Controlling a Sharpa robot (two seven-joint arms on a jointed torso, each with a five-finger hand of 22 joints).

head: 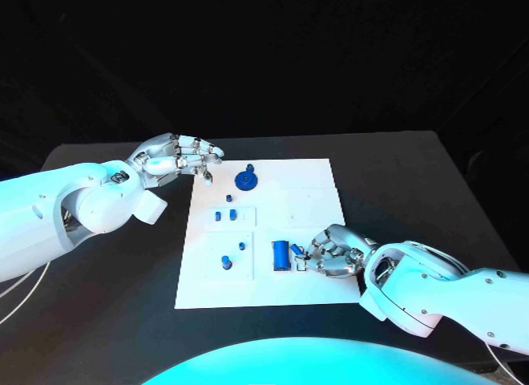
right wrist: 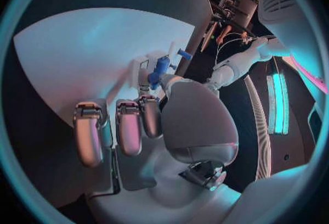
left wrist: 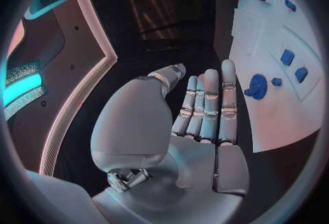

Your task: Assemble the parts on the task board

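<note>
The white task board (head: 305,188) lies mid-table. On it are a round blue part (head: 248,178), five small blue pieces and a long blue cylinder (head: 280,254). My right hand (head: 334,253) hovers over the board's near right side, just right of the cylinder. Its thumb and a finger pinch a small blue part (right wrist: 161,69), the other fingers (right wrist: 126,125) curled in. My left hand (head: 178,156) hovers off the board's far left corner, left of the round part (left wrist: 257,85), its fingers (left wrist: 209,106) straight and holding nothing.
The black table (head: 426,176) spreads around the board on all sides. Shallow recessed panels (head: 232,255) mark the board's left half. The board's far right part (head: 311,172) carries no parts.
</note>
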